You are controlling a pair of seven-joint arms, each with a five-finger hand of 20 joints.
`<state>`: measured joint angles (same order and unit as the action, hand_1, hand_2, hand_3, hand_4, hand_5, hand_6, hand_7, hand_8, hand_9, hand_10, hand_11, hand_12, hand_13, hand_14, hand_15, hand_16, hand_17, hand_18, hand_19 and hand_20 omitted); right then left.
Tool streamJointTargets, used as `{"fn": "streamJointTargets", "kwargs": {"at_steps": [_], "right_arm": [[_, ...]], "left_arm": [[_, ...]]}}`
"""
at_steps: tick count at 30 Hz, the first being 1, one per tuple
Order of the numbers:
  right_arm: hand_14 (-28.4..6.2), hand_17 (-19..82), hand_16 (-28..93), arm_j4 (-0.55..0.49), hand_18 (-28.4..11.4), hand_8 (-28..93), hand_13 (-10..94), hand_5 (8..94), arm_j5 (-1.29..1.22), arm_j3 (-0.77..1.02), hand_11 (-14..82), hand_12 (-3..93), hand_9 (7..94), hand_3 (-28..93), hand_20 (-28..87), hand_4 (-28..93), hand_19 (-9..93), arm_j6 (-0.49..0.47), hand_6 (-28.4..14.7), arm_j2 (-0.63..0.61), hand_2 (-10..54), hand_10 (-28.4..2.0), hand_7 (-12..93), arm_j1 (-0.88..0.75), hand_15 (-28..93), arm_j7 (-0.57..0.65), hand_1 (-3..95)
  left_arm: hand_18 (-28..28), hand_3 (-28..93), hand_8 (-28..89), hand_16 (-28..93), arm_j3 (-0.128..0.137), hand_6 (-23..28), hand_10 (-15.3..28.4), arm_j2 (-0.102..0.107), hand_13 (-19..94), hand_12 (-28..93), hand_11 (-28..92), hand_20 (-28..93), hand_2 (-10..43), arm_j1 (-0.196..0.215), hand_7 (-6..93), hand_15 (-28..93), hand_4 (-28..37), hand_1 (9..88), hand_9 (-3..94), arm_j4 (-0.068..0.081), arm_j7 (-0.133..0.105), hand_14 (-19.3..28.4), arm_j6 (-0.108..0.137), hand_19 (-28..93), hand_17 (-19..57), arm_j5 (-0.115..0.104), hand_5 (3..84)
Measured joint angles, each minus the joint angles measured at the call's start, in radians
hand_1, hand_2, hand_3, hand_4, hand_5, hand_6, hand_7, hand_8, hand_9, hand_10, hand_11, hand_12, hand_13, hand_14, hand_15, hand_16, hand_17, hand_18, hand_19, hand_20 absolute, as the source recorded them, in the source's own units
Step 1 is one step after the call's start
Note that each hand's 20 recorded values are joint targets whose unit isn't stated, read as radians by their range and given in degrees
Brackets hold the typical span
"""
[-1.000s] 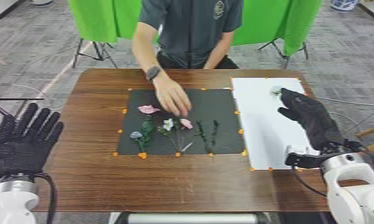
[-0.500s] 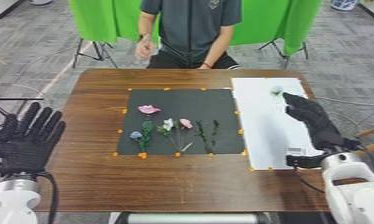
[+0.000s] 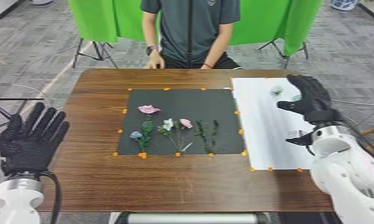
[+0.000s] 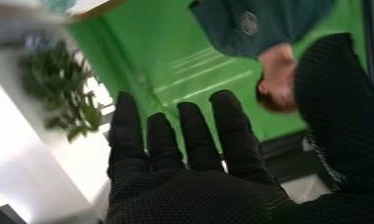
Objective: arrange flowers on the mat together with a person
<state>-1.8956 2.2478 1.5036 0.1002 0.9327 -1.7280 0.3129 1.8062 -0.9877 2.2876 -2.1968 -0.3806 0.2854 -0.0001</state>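
Pale flwr [image 3: 277,90] on white sheet [image 3: 265,150], upper R of frame; other flwrs [image 3: 149,109] on dark mat [image 3: 166,99], ctr. R hand [image 3: 315,101] near pale flwr, blocking part of sheet's R edge; released, fingers straight, thumb out; contact w/ stem: can't tell. L hand [image 3: 25,150] open, lower L, beside brown table [image 3: 95,170].

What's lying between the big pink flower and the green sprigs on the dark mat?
A white flower and a smaller pink one, as the head view shows.
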Motion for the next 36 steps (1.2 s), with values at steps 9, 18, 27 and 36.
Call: {"fn": "streamJointTargets", "kwargs": {"at_steps": [9,18,27,36], "right_arm": [[-12.8,10,-10,0.179,-15.6,-11,13,27.7,0.21,-0.069,5.3,8.2,22.2,79,-3,-28,41,-0.067,-4.5,-0.009,-9.5,-13.0,14,0.162,22,0.057,35.4],[-13.2,13,-8,0.382,-17.9,-11,15,28.6,0.068,-0.208,7.0,8.0,22.2,79,-2,-28,45,-0.169,-5.1,-0.022,-9.5,-13.2,15,0.374,22,0.085,37.4],[-11.7,19,-2,0.494,-19.4,-14,27,34.1,0.052,-0.265,11.1,8.3,29.3,80,2,-28,54,-0.272,-2.8,-0.023,-9.5,-11.0,19,0.484,26,0.155,43.7],[-3.0,34,29,0.49,-12.8,-17,55,55.2,0.048,-0.22,14.4,15.0,54.0,63,17,-28,62,-0.399,7.7,-0.017,-9.5,-7.7,25,0.468,28,0.149,62.9]], "left_arm": [[10.1,72,-12,-6,-0.008,5.9,13.8,0.002,31,7,19,10,14.4,-0.005,14.0,25,-28.3,28.1,41.2,0.001,0.0,13.3,-0.002,23,-1.9,0.0,44.0],[10.4,72,-12,-6,-0.032,5.9,13.9,0.004,31,7,19,11,14.4,-0.022,14.0,25,-28.3,28.1,41.2,0.009,0.006,13.5,-0.003,23,-2.2,0.0,43.9],[11.3,72,-12,-5,-0.043,5.9,14.0,0.005,30,7,19,11,14.4,-0.03,14.0,26,-28.3,28.1,41.0,0.012,0.008,14.4,-0.007,24,-2.8,0.001,43.9],[11.9,72,-12,-5,-0.044,5.8,13.8,0.005,30,7,19,11,14.4,-0.03,14.0,26,-28.3,27.9,41.2,0.012,0.015,14.8,-0.008,25,-3.4,0.001,43.9]]}}
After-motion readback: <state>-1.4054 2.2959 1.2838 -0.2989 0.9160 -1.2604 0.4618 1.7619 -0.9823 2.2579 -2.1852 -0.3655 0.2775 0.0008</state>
